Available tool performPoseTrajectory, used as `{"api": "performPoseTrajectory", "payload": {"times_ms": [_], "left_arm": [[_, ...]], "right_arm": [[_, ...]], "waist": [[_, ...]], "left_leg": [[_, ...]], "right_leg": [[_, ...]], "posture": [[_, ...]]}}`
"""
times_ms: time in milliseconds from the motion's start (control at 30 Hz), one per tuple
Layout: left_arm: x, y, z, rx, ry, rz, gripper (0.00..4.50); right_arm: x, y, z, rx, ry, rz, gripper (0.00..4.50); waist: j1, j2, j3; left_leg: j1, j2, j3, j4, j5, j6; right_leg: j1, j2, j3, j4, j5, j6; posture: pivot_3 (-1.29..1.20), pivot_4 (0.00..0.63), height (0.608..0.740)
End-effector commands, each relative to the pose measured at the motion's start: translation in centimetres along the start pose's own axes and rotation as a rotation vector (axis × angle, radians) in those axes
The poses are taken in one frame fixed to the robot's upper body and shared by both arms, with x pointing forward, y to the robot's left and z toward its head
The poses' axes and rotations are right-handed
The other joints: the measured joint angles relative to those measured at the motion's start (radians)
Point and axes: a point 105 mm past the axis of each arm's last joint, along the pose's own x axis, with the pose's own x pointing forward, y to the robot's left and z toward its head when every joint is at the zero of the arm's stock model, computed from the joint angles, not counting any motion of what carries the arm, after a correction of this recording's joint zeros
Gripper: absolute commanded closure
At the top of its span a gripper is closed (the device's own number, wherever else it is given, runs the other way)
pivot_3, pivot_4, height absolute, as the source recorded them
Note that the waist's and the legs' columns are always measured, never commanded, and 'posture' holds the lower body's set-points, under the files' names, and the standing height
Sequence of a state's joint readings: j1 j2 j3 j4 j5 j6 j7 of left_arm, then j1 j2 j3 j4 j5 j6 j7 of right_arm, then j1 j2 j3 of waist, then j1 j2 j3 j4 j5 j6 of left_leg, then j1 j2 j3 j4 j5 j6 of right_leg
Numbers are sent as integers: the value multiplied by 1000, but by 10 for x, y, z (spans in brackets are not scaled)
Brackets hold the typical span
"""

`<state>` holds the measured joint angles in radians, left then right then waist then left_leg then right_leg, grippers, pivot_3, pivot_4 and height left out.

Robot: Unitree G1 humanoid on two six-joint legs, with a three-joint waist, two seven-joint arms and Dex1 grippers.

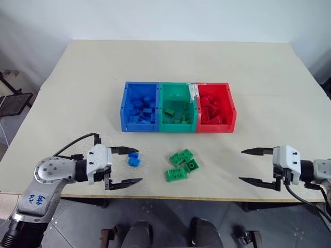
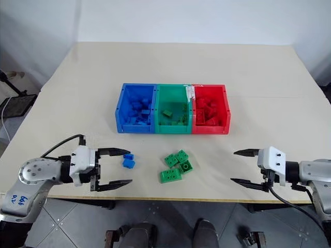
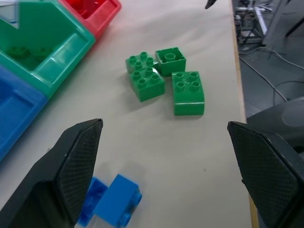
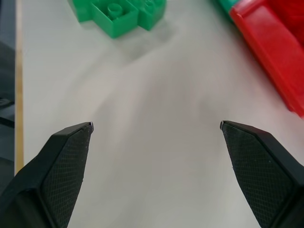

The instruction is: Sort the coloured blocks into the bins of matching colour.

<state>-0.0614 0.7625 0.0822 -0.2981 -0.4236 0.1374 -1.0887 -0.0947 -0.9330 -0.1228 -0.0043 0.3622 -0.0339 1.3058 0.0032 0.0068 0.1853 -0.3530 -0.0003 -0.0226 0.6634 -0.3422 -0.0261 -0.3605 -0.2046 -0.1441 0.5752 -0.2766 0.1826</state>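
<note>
Right, nearest you, your two grippers are hanging over the front edge of the table (image 1: 77, 77). Your left gripper (image 1: 125, 166) is standing with its jaws spread wide and holding nothing, and your right gripper (image 1: 252, 165) is doing the same, wide apart and empty.

Taking the cluster of green blocks (image 1: 182, 164) as your landmark: it is lying on the bare table between the two grippers, nearer to your left one. You are looking at four green bricks there, packed together and touching, one of them turned so its hollow round socket is facing up, as the left wrist view shows. Just to the left of the cluster, two blue blocks (image 1: 134, 159) are sitting side by side, touching each other, between the left gripper's fingertips (image 3: 78, 161) and close to the farther one.

Beyond the cluster, farther from you, the three joined bins are sitting in one row: the blue bin (image 1: 124, 103) to its far left, the green bin (image 1: 178, 87) straight behind it, the red bin (image 1: 231, 106) to its far right. Each is already holding bricks of its own colour; those are too jumbled to count.
</note>
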Motion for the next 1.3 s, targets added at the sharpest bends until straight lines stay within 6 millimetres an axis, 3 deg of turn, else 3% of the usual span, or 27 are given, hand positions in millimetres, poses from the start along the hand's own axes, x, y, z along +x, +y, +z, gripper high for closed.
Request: {"api": "performPoseTrajectory", "payload": {"times_ms": [33, 167, 300, 400, 500, 733, 900, 1100, 1300], "left_arm": [[-11, 5, -5, 8, 24, 37, 24], [-17, 7, -10, 3, 39, 63, 24], [-21, 5, -12, -2, 41, 96, 24], [-22, 4, -10, -1, 40, 110, 24], [-24, 5, -10, 2, 46, 125, 0], [-22, 6, -7, 7, 36, 144, 0], [-24, 13, -5, 5, 10, 183, 0], [-50, 38, 4, -56, -90, 423, 0], [-71, 36, -9, -94, -59, 508, 0]], "right_arm": [[34, 0, 19, -8, -8, 35, 0], [61, 0, 30, 2, -19, 62, 0], [92, 5, 29, -11, -11, 126, 0], [102, 7, 27, -22, -5, 164, 0], [109, 5, 31, -15, -26, 180, 621], [114, 8, 30, 17, -39, 193, 2979], [99, 3, 35, 15, -53, 181, 3062], [83, -49, 95, 122, -307, -33, 3062], [109, -105, 139, 134, -385, -258, 3062]], "waist": [[-2, 0, 0], [-1, 0, 0], [11, -1, 0], [11, -1, 0], [10, -1, 0], [3, -1, 0], [0, -1, 0], [-13, -2, 0], [-33, -1, 0]], "left_leg": [[0, 0, 0, 0, 0, 0], [-1, 1, 1, 0, -1, -1], [-2, 1, 2, 2, -3, 0], [-2, 1, 4, 1, -3, 0], [-2, 1, 7, 2, -3, 0], [-2, 1, 8, 1, -3, 0], [-2, 1, 8, 1, -3, 0], [-3, 2, 8, 2, -3, 0], [-2, 3, 10, 1, -3, -2]], "right_leg": [[0, 0, 0, 0, 0, 0], [-3, 1, 2, 0, 0, 0], [-4, 1, 3, 0, 0, 0], [-6, 2, 6, 1, 0, 0], [-8, 2, 8, 1, 0, 0], [-10, 2, 10, 4, 0, 0], [-11, 2, 11, 6, 0, 0], [-13, 2, 11, 8, 0, 0], [-15, 3, 12, 11, 0, -1]], "posture": [[0, 150, 740], [0, 150, 740], [0, 150, 740], [0, 150, 740], [0, 150, 740], [0, 150, 740], [0, 150, 740], [0, 150, 740], [0, 150, 740]]}}
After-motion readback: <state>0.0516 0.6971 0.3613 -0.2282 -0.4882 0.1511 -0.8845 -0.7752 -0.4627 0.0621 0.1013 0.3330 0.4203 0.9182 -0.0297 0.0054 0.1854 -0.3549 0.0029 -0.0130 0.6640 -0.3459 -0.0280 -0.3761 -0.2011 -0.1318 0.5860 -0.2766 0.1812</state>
